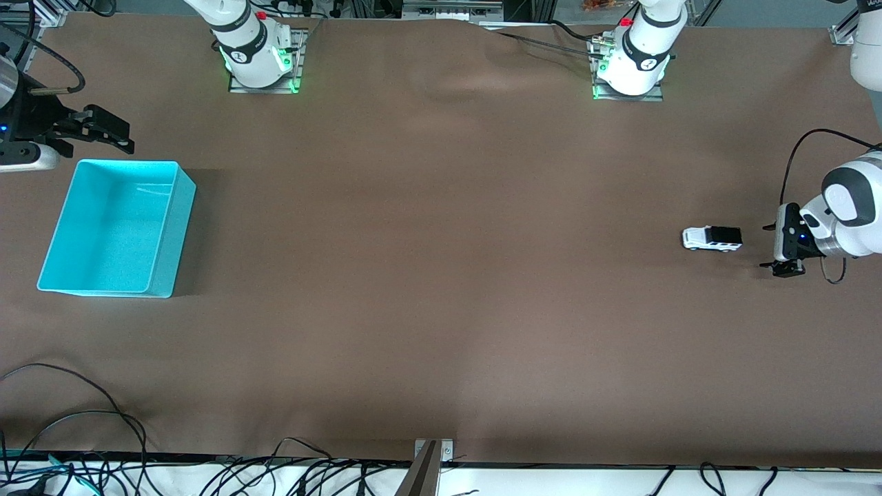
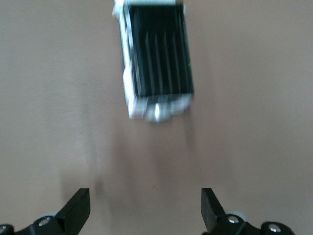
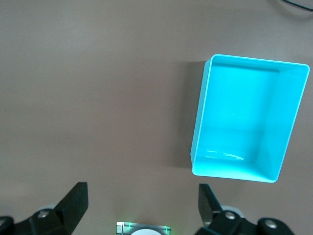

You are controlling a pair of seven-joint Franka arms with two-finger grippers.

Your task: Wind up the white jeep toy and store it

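One small boxy white jeep toy [image 1: 712, 238] with a ribbed black roof and dark wheels stood on the brown cloth-covered table [image 1: 441, 289], toward the left arm's end. It rested on its wheels with nothing touching it. In the left wrist view the jeep toy [image 2: 156, 61] showed its black slatted roof and a small silvery knob at the end facing the camera, though the picture was blurred there.

Just beside the toy, toward the table's edge at that same end, hung the left arm's black two-finger gripper [image 1: 777, 242], low over the cloth and pointed at the jeep. Its fingers [image 2: 78, 208] were spread wide apart, with bare cloth between them, and they held nothing; a gap of table lay between the fingertips and the toy.

Well apart from all this, toward the right arm's end of the table, sat a turquoise rectangular plastic bin [image 1: 169, 238], upright with its mouth open upward. The right wrist view looked down into the bin [image 3: 288, 122].

Beside the bin, farther from the front camera than it, the right arm's black gripper [image 1: 117, 136] waited in the air over the cloth just off the bin's rim. Its fingers [image 3: 73, 203] also stood wide apart, gripping nothing.
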